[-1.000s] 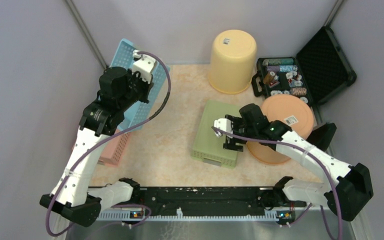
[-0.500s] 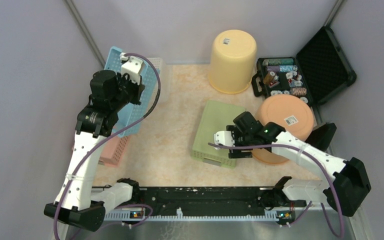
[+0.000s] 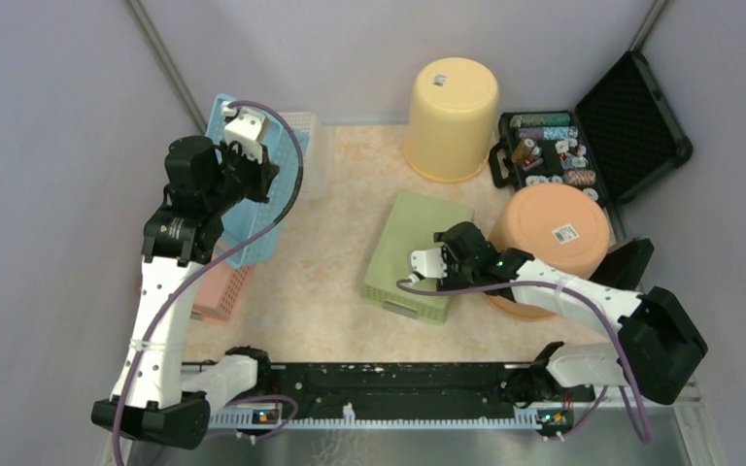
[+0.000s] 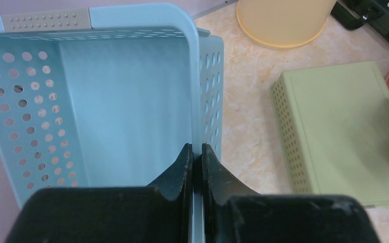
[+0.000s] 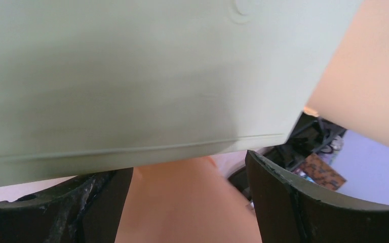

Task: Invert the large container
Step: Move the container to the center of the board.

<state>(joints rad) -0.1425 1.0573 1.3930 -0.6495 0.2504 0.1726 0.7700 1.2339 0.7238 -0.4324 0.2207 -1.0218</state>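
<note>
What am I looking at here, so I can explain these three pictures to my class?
Two robot arms are bolted to a marbled table. One picture looks down from above; the other two come from cameras on each wrist. The left gripper is shut on the rim of a light-blue perforated plastic basket, holding it tilted. The right gripper is open, holding nothing, beside an upturned green plastic basket and an upturned orange bucket. Also there: an upturned yellow bucket, a pink basket, and an open black case of thread spools and small rolls.
</note>
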